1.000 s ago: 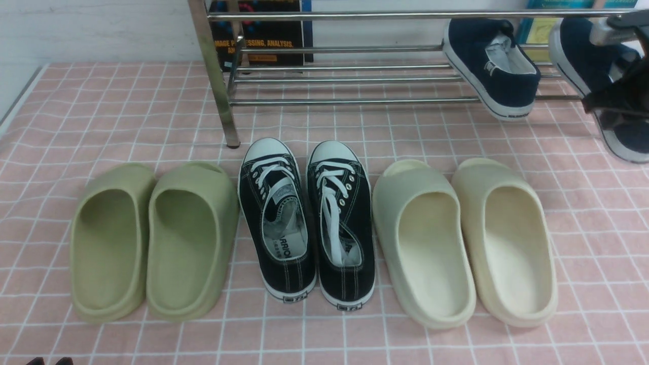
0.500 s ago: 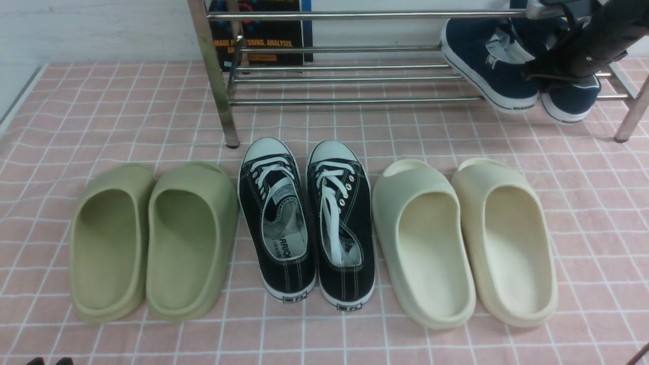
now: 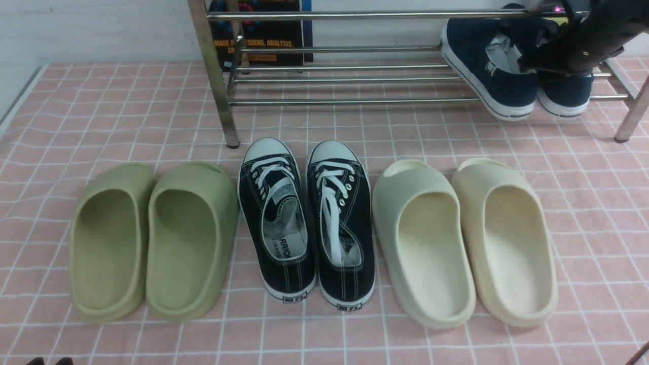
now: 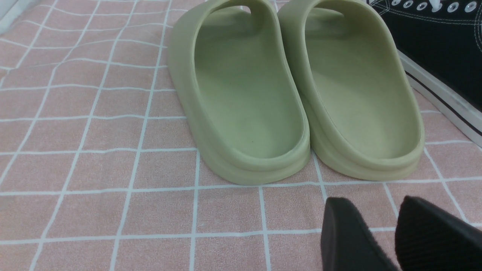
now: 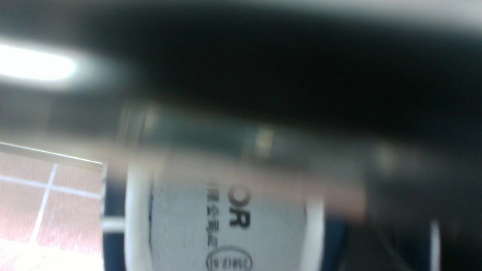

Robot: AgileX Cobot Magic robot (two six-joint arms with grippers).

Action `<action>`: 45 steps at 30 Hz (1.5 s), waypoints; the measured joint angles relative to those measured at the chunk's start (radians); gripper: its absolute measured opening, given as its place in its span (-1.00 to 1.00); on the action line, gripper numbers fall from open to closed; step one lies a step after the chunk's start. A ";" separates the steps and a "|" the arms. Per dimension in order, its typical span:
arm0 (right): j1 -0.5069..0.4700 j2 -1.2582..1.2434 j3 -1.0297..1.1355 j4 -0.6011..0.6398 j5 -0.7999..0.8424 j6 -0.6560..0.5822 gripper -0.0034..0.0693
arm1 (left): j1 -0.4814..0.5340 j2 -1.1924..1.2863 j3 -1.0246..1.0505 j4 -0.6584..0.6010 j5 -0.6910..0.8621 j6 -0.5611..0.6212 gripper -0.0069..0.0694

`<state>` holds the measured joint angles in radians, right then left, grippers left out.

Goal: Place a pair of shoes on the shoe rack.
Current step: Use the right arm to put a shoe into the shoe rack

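Both navy slip-on sneakers are at the shoe rack (image 3: 355,15): the outer sneaker (image 3: 565,96) lies directly under the right claw (image 3: 532,66), and the inner sneaker (image 3: 499,66) sits just beside that claw, on its left. Their heels project over the front bar. State of the right claw: cannot be told; the front view shows it dark against the outer sneaker, the wrist view is blurred, and a grip is neither confirmed nor excluded. The left claw (image 3: 49,361) is well apart from the pair, its two fingertips standing a little apart with nothing between them. Handling, as judged: light shoes, canvas uppers soft and liable to crumple, rubber soles stiffer and grippy, apt to drag on bare metal bars; breakage unlikely. Recommended hold: the side wall near the heel, one finger inside the opening, one outside, close to the sole. Pinching the collar alone risks folding it and tipping the shoe.
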<state>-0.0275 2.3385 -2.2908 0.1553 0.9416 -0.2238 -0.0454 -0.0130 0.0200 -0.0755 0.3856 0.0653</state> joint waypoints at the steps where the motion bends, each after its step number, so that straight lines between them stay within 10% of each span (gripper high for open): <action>1: 0.000 -0.002 0.000 -0.002 0.005 0.000 -0.13 | 0.000 0.000 0.000 0.000 0.000 0.000 -0.19; 8: -0.001 -0.110 0.000 -0.076 0.091 0.000 -0.02 | 0.000 0.000 0.000 0.000 0.000 0.000 -0.19; 21: -0.097 -0.141 0.082 -0.155 0.130 0.101 -0.95 | 0.000 0.000 0.000 0.000 0.000 0.000 -0.19; 45: -0.096 -0.134 0.200 0.029 0.103 -0.003 -0.93 | 0.000 0.000 0.000 0.000 0.000 0.000 -0.19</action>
<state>-0.1232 2.2046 -2.0909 0.1844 1.0451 -0.2270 -0.0454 -0.0130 0.0200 -0.0755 0.3856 0.0653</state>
